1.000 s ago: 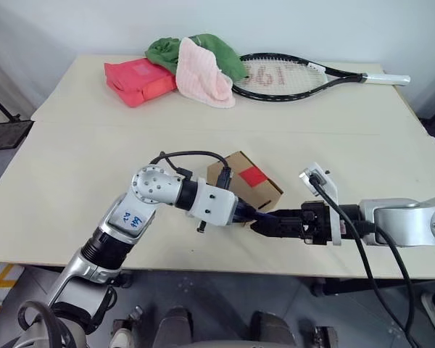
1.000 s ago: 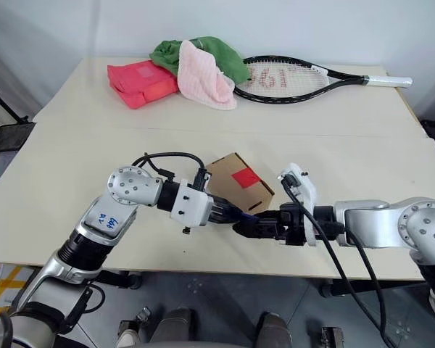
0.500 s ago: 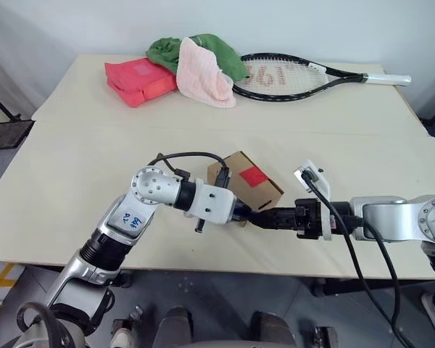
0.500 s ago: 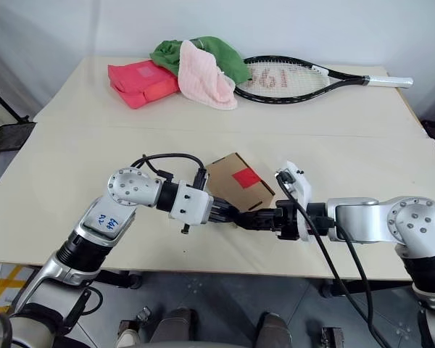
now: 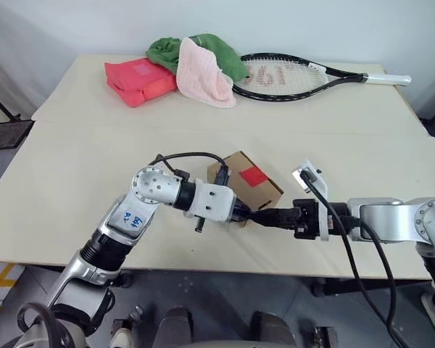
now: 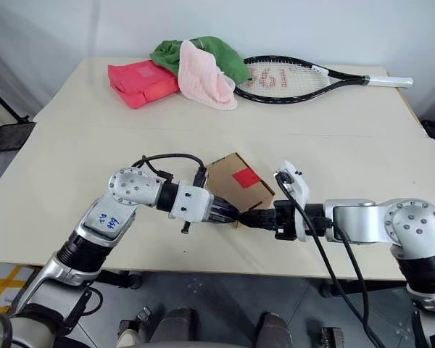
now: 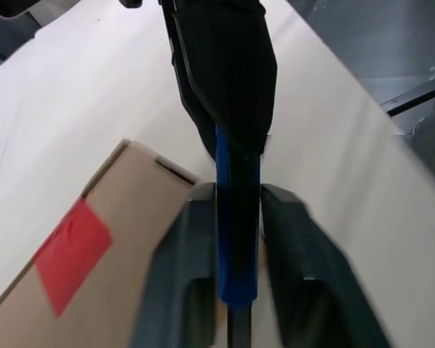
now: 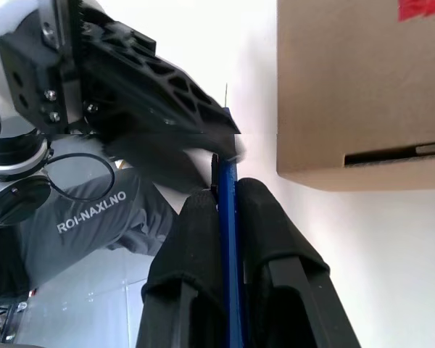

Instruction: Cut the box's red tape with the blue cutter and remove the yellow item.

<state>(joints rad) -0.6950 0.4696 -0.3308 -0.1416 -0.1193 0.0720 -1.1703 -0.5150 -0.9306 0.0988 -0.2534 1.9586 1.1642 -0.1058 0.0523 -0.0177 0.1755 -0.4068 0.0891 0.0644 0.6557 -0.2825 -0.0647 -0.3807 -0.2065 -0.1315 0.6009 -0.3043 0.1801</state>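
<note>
Table (image 5: pixel 80 181) carries the box (image 5: pixel 248 190) near its front edge, red tape (image 5: pixel 253 176) uncut. Both grippers, left gripper (image 5: pixel 241 213) and right gripper (image 5: pixel 264 217), pinch the blue cutter (image 7: pixel 236 217) beside it; cutting and removal remain.

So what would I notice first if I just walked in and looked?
Probably the two grippers meeting at the table's near edge, the left gripper and right gripper both pinching the blue cutter, right beside the box with its red tape. At the far edge lies a tennis racket.
</note>
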